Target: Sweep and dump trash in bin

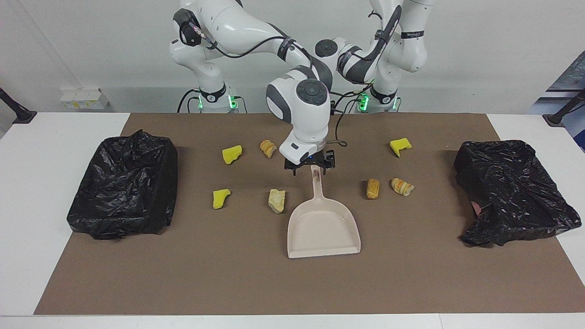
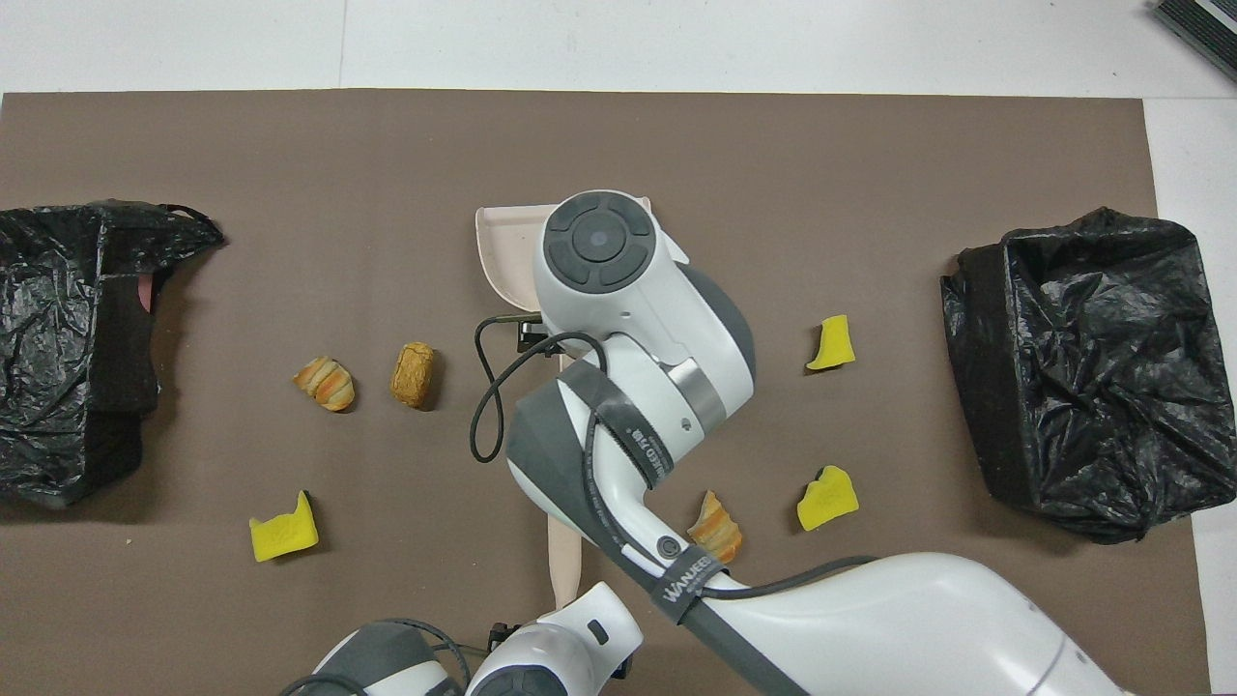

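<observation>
Entry: we found the right pincer (image 1: 310,170) open above the dustpan (image 1: 323,228) handle; trash (image 1: 276,200) lay unswept on the worktop (image 1: 228,274) either side of it; bins (image 1: 125,183) unfed. Left pincer: open.

A black strap (image 2: 688,572) wrapped around the right arm's forearm carries white lettering that reads "WANJEED", seen from the overhead camera. A second black band (image 2: 633,440) higher up the same arm, closer to the wrist and the fingers, bears white print too small to make out. In the facing camera, a black band (image 1: 412,34) on the left arm also shows a line of white lettering that cannot be read. No other text, number or sign is legible.
</observation>
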You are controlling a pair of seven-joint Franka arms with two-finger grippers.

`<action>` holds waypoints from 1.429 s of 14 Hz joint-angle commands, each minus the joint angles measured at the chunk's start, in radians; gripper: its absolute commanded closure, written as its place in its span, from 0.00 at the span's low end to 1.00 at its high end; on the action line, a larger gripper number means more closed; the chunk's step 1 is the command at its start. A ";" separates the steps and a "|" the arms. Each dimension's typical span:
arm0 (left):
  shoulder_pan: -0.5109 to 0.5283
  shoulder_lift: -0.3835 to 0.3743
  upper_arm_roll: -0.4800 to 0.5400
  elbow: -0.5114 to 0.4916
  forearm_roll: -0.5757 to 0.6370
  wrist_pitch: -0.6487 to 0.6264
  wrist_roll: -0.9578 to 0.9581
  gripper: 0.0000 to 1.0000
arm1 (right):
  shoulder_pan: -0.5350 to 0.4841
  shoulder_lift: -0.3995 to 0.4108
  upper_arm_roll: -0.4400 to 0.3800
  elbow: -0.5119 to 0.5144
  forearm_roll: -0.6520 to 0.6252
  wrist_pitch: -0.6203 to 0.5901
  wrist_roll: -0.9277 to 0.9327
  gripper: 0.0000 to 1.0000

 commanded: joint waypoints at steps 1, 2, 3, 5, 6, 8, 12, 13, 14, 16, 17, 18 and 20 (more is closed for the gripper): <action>-0.027 -0.014 0.018 -0.021 -0.009 0.017 -0.033 0.29 | 0.008 0.038 0.008 0.030 -0.038 0.021 0.019 0.00; -0.025 -0.014 0.018 -0.021 -0.009 0.016 -0.033 0.60 | 0.008 0.038 0.008 0.021 -0.037 0.043 0.019 0.00; -0.023 -0.014 0.018 -0.021 -0.009 0.016 -0.032 0.87 | 0.015 0.039 0.009 0.003 -0.037 0.067 0.019 0.00; -0.010 -0.005 0.020 -0.018 -0.009 0.014 -0.027 1.00 | 0.025 0.038 0.009 -0.042 -0.035 0.083 0.018 0.00; -0.005 0.002 0.023 -0.013 -0.009 0.013 -0.026 1.00 | 0.025 0.030 0.009 -0.068 -0.033 0.086 0.018 0.00; 0.032 0.001 0.023 -0.009 -0.002 -0.010 -0.026 1.00 | 0.025 0.001 0.011 -0.129 -0.032 0.098 0.013 0.01; 0.131 -0.020 0.026 0.004 0.026 -0.069 -0.024 1.00 | 0.025 -0.028 0.009 -0.186 -0.029 0.123 0.021 0.25; 0.160 -0.027 0.026 0.013 0.049 -0.101 -0.023 1.00 | 0.025 -0.027 0.009 -0.178 -0.033 0.121 0.022 0.36; 0.186 -0.030 0.026 0.022 0.085 -0.140 -0.015 1.00 | 0.026 -0.027 0.009 -0.165 -0.033 0.115 0.024 0.48; 0.242 -0.045 0.026 0.028 0.132 -0.197 0.035 1.00 | 0.022 -0.027 0.009 -0.155 -0.037 0.118 0.024 0.79; 0.271 -0.060 0.026 0.034 0.132 -0.223 0.078 1.00 | 0.019 -0.028 0.009 -0.155 -0.037 0.117 0.022 0.92; 0.314 -0.076 0.026 0.047 0.132 -0.256 0.120 1.00 | 0.015 -0.030 0.009 -0.154 -0.027 0.115 0.022 1.00; 0.396 -0.105 0.026 0.080 0.132 -0.308 0.209 1.00 | 0.011 -0.047 0.008 -0.149 -0.033 0.109 0.022 1.00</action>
